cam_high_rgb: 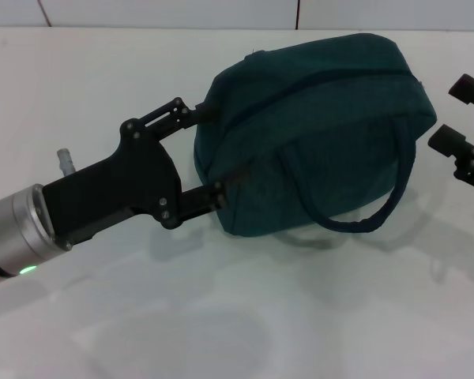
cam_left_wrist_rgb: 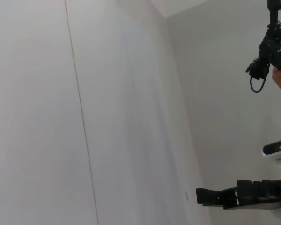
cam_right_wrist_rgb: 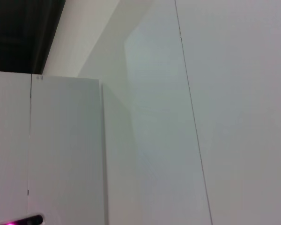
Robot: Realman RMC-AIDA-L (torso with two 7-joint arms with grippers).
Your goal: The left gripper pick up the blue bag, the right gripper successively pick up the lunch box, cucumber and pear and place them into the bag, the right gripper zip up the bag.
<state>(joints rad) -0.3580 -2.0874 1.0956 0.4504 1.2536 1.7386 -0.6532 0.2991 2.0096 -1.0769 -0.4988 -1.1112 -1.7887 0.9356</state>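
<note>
The blue bag [cam_high_rgb: 316, 130] lies on the white table [cam_high_rgb: 245, 316] in the head view, its zip line running along the top and its handle [cam_high_rgb: 363, 221] drooping toward the front. My left gripper [cam_high_rgb: 209, 150] reaches in from the left. Its fingers are spread wide, with one fingertip [cam_high_rgb: 199, 110] at the bag's back left corner and the other at the front left corner. My right gripper [cam_high_rgb: 458, 114] sits at the right edge, just right of the bag, with its two fingers apart and empty. The lunch box, cucumber and pear are out of view.
A tiled wall [cam_high_rgb: 166, 12] runs behind the table. The left wrist view shows walls, a black claw [cam_left_wrist_rgb: 234, 194] low down and a black rig [cam_left_wrist_rgb: 269, 47] high up. The right wrist view shows walls and a white cabinet [cam_right_wrist_rgb: 65, 150].
</note>
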